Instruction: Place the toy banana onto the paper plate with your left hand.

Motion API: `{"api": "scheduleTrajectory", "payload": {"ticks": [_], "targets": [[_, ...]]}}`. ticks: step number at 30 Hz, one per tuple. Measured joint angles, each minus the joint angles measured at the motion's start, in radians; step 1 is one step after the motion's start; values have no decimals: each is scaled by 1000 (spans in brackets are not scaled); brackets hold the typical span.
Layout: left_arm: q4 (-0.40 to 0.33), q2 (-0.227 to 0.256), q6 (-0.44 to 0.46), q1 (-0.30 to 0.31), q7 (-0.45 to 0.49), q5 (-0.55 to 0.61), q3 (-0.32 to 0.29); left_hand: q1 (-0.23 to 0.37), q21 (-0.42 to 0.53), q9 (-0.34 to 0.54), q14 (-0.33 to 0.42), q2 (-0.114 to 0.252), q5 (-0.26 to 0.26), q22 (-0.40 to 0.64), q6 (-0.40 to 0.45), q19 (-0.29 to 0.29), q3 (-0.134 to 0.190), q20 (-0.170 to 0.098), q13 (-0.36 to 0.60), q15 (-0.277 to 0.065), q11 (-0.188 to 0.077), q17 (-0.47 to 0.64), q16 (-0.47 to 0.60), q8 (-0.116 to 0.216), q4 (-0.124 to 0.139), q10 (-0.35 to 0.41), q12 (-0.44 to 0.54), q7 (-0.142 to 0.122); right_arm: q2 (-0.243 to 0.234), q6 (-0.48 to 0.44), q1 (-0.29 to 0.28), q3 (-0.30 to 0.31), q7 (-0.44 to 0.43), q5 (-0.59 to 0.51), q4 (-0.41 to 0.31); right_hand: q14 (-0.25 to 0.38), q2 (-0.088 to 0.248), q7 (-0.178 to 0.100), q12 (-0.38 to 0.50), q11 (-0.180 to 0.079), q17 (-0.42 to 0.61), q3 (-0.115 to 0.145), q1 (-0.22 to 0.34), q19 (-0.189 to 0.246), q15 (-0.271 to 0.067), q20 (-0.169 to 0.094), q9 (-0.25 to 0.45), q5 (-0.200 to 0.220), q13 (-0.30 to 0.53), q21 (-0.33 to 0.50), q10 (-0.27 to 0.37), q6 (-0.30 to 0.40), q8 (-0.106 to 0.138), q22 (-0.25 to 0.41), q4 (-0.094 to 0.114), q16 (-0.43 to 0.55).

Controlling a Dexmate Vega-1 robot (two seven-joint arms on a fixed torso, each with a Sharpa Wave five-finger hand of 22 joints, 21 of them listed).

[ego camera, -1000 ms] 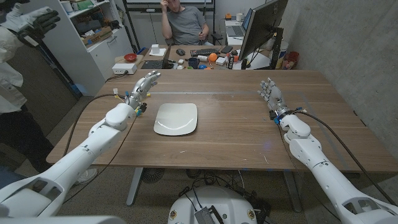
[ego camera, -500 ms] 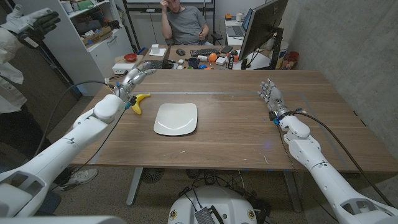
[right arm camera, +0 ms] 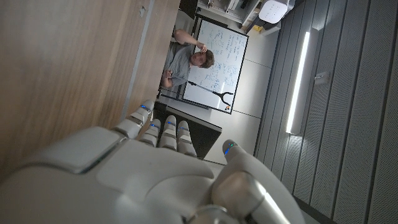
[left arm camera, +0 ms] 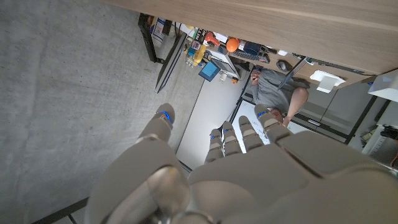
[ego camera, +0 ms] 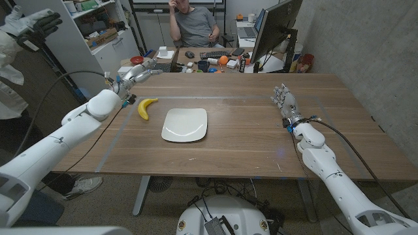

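The toy banana (ego camera: pixel 147 108) lies on the wooden surface (ego camera: pixel 248 140), just left of the paper plate (ego camera: pixel 185 124) and apart from it, its long axis running roughly near to far with one tip toward the far edge. The left hand (ego camera: pixel 134 74) hangs over the far left corner of the surface, beyond the banana, fingers apart and holding nothing. The right hand (ego camera: pixel 285 101) stands at the right side, well apart from both objects, fingers extended and empty; the wrist views show each hand's fingers (left arm camera: pixel 249 134) (right arm camera: pixel 163 130) straight.

As a toy, the banana is probably light, hollow and fairly stiff, with a smooth, somewhat slippery skin. The thick, curved middle looks the soundest place to grip, thumb opposing fingers across its width. The plate appears thin and light, liable to shift if nudged.
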Motion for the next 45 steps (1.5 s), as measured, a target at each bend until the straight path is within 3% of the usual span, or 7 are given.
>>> {"api": "scheduleTrajectory", "payload": {"ticks": [4, 5, 11, 18, 33, 40, 45], "targets": [[3, 31, -7, -32, -20, 14, 12, 15, 0, 0, -3, -7, 0, 0, -6, -2, 0, -12, 0, -3, -2, 0, -1, -4, 0, -3, -6, -2, 1, 4, -3, 2, -6, 0, -3, 0, 0, 0, 0, 0, 0, 0, 0, 0, 0, 0, 0, 0, 0, 0, 0, 0, 0, 0, 0, 0], [3, 41, -24, -44, -74, 57, 16, 20, 0, 0, -3, -12, 0, 0, -8, -2, 0, -12, 0, -3, -5, 0, -1, -4, 0, -5, -6, -4, 3, 6, -11, 4, -9, 0, -10, 0, 0, 0, 0, 0, 0, 0, 0, 0, 0, 0, 0, 0, 0, 0, 0, 0, 0, 0, 0, 0], [-5, 88, -43, -99, -152, 138, 38, 41, -12, 0, -13, -33, 0, 0, -18, -9, -11, -20, 0, -13, -10, 0, -4, -4, -5, -11, -16, -7, 8, 16, -23, 6, -21, -2, -18, 0, 0, 0, 0, 0, -3, 0, 0, 0, 0, 0, 0, 0, 0, 0, 0, 0, 0, 0, 0, 0], [-22, 139, -66, -150, -228, 228, 62, 68, -21, 0, -29, -87, 7, 0, -43, -18, -38, -28, 0, -13, -10, 0, -9, -15, -1, -32, -27, -17, 14, 26, -39, 9, -41, -3, -29, 0, 0, 0, 0, 0, -2, 0, 0, 0, 0, 0, 0, 0, 0, 0, 0, 0, 0, 0, 0, 0], [-84, 241, -104, -190, -339, 419, 73, 116, -29, 0, -75, -141, 23, 0, -88, -28, -66, -37, 5, -9, -17, 0, -15, -18, 2, -62, -35, -20, 24, 33, -61, -5, -94, -23, -61, 0, 0, 5, 0, 0, -2, 0, 0, 0, 0, 0, 0, 0, 0, 0, 0, 6, 0, 0, 0, 0], [-125, 278, -133, -211, -386, 574, 85, 159, -37, 0, -123, -192, 46, 0, -154, -54, -108, -21, 5, 20, -10, 0, -19, -22, 6, -104, -43, -15, 28, 33, -71, -15, -120, -34, -80, 0, 0, 0, 0, 0, -2, 0, 0, 0, 0, 0, 0, 0, 0, 0, 0, 11, 0, 0, 0, 0], [-145, 290, -152, -223, -393, 647, 89, 163, -37, 5, -132, -205, 61, 0, -166, -63, -122, -11, 7, 29, -9, 0, -19, -22, 5, -113, -43, -16, 31, 35, -76, -18, -137, -38, -88, 0, 0, 0, 0, 0, -2, 0, 0, 0, 0, 0, 0, 0, 0, 0, 0, 11, 0, 0, 0, 0]]}}
